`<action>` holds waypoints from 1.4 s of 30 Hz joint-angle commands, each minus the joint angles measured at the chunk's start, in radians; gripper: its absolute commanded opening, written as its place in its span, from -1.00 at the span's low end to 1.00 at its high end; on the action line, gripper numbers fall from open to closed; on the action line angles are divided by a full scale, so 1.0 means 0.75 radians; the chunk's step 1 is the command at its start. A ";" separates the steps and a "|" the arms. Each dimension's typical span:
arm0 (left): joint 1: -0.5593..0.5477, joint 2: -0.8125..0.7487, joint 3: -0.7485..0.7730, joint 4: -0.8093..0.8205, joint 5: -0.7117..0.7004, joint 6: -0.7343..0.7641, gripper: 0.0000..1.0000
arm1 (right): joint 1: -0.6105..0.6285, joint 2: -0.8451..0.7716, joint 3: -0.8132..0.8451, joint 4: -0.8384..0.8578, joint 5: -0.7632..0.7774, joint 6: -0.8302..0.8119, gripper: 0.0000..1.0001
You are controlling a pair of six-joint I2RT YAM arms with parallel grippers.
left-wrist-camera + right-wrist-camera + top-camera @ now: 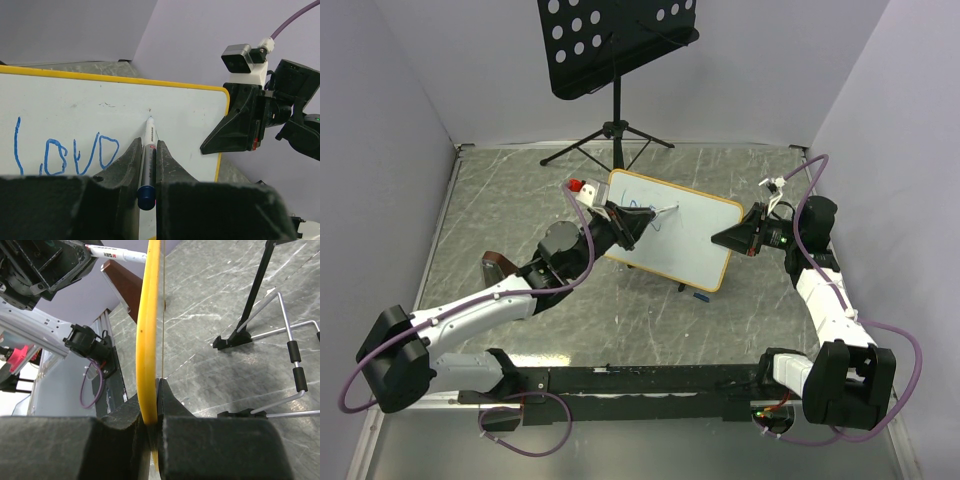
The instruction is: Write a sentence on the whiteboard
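Marbled tabletop (500,200), whiteboard (690,235) in right gripper (722,238)

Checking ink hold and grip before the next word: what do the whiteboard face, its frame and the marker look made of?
The whiteboard face: smooth flat white, likely a coated dry-erase sheet; the blue letters sit crisply. The frame: smooth yellowish rim, wood or plastic, cannot tell. The marker: slim printed barrel with dark blue end, probably plastic.
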 commanded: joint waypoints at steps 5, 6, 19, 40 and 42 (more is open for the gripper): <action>0.010 -0.021 0.023 -0.016 -0.027 0.019 -0.98 | 0.004 -0.026 0.024 0.098 -0.067 0.002 -1.00; 0.010 -0.029 0.017 -0.006 -0.025 0.015 -0.98 | 0.004 -0.028 0.022 0.098 -0.067 0.002 -1.00; 0.010 -0.060 0.019 -0.016 0.011 -0.004 -0.98 | 0.004 -0.034 0.022 0.104 -0.071 0.008 -1.00; 0.010 -0.219 -0.063 -0.077 0.038 0.015 -0.98 | 0.006 -0.026 0.017 0.108 -0.067 0.008 -1.00; 0.010 -0.217 -0.084 -0.069 0.040 0.005 -0.98 | 0.006 -0.028 0.017 0.108 -0.069 0.006 -1.00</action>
